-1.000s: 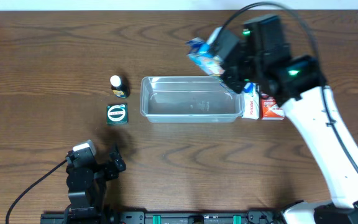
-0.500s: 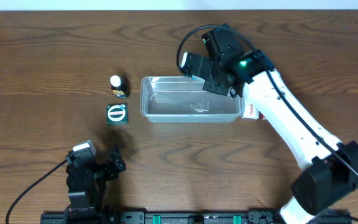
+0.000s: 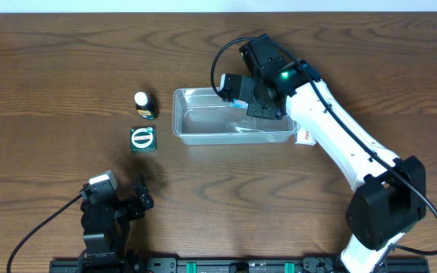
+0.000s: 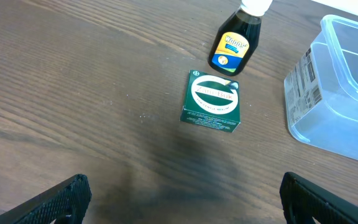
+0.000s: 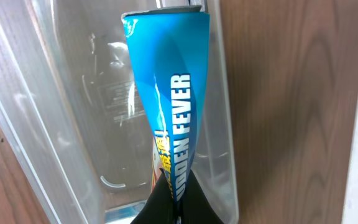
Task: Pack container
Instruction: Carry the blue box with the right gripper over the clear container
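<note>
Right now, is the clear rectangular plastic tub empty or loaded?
Empty: the clear plastic tub shows a bare floor; the blue packet hangs above it, pinched in the right hand.

A dark bottle (image 3: 144, 106) sits just beside a green box (image 3: 143, 139).

Overhead: straight down, far, whole worktop (image 3: 44, 68). Left wrist: low, slanting forward across worktop, mid-range, catches tub (image 4: 344, 106) end. Right wrist: very close, looking down into tub. Tub shared by all three.

Right arm (image 3: 340, 144) — white links, black joints, 1 green LED.
</note>
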Robot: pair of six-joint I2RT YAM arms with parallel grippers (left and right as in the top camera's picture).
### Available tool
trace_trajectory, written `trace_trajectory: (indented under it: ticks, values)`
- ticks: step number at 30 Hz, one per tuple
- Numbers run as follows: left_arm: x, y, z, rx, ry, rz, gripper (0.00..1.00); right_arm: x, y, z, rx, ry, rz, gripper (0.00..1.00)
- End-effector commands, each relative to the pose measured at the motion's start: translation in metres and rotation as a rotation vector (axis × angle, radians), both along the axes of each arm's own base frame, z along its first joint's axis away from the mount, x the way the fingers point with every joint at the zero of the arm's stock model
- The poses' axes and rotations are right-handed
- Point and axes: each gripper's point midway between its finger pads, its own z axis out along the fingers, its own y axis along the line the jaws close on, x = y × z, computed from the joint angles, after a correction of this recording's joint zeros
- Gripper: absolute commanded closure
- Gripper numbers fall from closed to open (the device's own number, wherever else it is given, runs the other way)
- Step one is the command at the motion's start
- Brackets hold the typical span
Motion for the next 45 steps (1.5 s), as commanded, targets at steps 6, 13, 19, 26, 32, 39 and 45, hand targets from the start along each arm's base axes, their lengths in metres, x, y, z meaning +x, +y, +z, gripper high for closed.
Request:
trace_trajectory:
  ticks: [6, 13, 19, 26, 32, 39, 45]
  values:
    - [0.000, -0.002, -0.004, -0.002, 0.006, -0.012, 0.02, 0.000, 0.003, -0.006, -0.039, -0.003, 0.063, 0.97]
    - [0.000, -0.002, -0.004, -0.002, 0.006, -0.012, 0.02, 0.006, 0.007, -0.003, -0.040, -0.036, 0.103, 0.97]
    - [0.000, -0.002, -0.004, -0.002, 0.006, -0.012, 0.02, 0.006, 0.011, -0.004, -0.036, -0.037, 0.147, 0.98]
    - [0.000, -0.002, -0.004, -0.001, 0.006, -0.012, 0.02, 0.005, 0.012, -0.005, -0.033, -0.030, 0.146, 0.01]
    - [0.000, -0.002, -0.004, -0.002, 0.006, -0.012, 0.02, 0.012, 0.001, 0.003, -0.136, -0.105, 0.080, 0.01]
    - [0.000, -0.002, -0.004, -0.002, 0.006, -0.012, 0.02, 0.016, 0.010, 0.022, -0.028, -0.165, -0.097, 0.01]
    - [0.000, -0.002, -0.004, -0.002, 0.006, -0.012, 0.02, 0.022, 0.008, 0.021, 0.165, -0.108, -0.382, 0.79]
